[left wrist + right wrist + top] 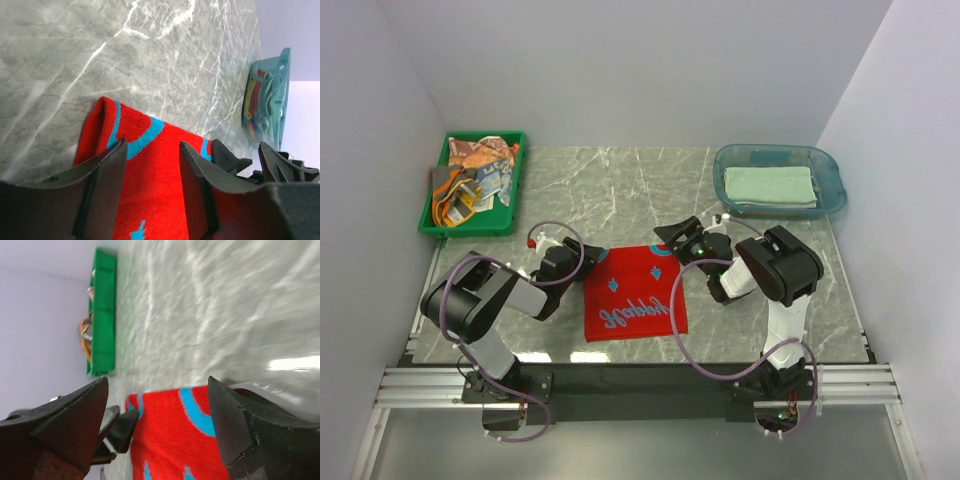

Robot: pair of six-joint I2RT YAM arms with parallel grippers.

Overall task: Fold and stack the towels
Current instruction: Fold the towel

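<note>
Towels [473,175] heaped in green tray [433,218]; several folded in blue tub [832,188].

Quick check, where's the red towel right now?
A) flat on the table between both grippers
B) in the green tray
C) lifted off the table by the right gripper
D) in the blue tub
A: the red towel lies spread on the table, with the half-open left gripper and open right gripper at its far corners.

Red towel [635,295]: blue cursive lettering toward the desk's near edge, inverted in the top view; wording illegible.
</note>
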